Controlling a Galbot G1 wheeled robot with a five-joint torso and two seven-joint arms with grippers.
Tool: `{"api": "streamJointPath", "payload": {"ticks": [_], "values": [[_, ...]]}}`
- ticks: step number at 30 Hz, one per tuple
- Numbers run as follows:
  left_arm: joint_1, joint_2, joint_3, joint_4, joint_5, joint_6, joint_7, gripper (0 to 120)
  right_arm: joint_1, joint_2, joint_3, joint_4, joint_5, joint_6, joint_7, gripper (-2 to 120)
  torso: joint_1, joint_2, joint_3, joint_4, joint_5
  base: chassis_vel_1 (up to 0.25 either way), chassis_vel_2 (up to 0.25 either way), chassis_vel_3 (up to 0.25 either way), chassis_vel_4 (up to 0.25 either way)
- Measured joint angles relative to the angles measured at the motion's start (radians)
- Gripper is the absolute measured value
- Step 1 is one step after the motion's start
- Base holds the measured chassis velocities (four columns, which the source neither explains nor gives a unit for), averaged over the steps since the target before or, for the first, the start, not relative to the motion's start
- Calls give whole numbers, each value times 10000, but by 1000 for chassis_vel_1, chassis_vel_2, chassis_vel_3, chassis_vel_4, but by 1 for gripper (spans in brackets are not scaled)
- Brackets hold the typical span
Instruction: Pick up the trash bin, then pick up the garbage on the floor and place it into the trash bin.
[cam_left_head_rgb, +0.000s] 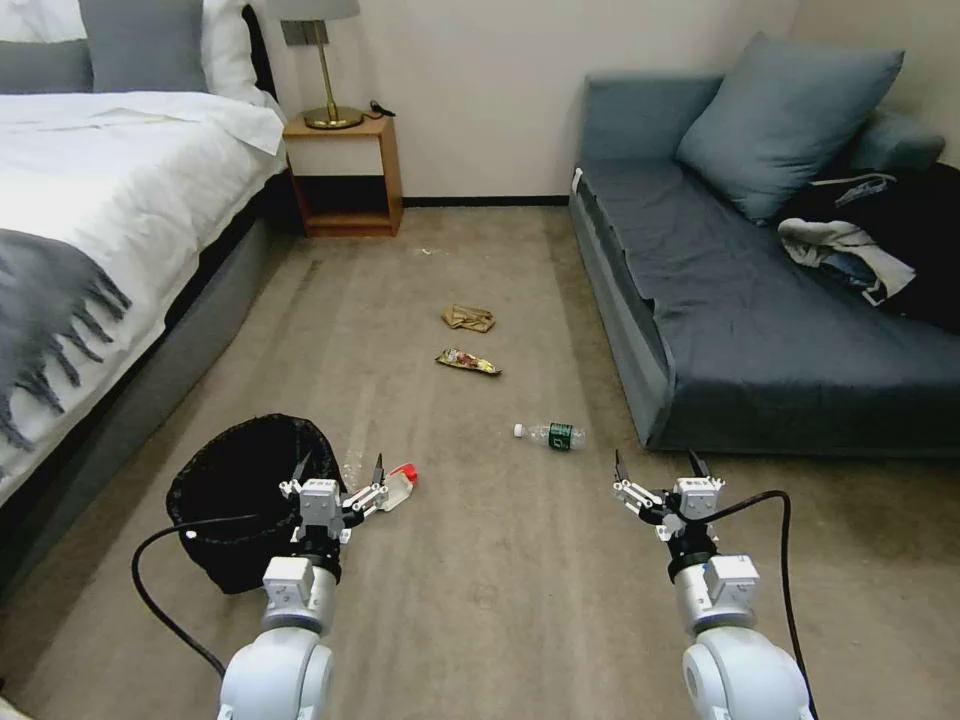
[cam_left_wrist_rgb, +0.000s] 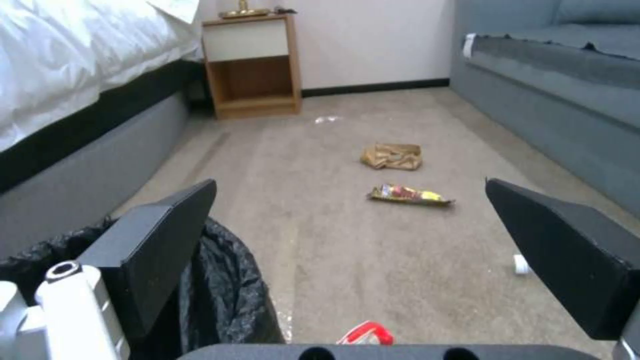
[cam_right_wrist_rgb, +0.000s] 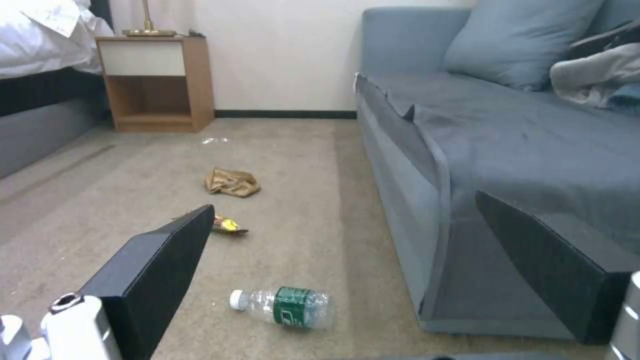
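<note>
right wrist view catches the bottle (cam_right_wrist_rgb: 283, 307) whole (green label).

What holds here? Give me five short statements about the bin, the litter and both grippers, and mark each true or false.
1. The trash bin stands on the floor beside the bed. True.
2. The left gripper is shut on the bin's rim. False: it is open, holding nothing, above the bin's edge.
3. The clear plastic bottle lies on the carpet near the sofa. True.
4. The crumpled tan paper is already inside the bin. False: it lies on the carpet, farther out than the gold snack wrapper.
5. The right gripper is open and empty. True.
</note>
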Motion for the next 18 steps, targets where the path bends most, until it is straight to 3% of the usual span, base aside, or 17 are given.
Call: {"api": "streamJointPath", "payload": {"ticks": [18], "values": [[0,0,0,0,0,0,0,100,0,0,0,0,0,0,0,100,0,0,0,0,0,0,0,0,0]]}}
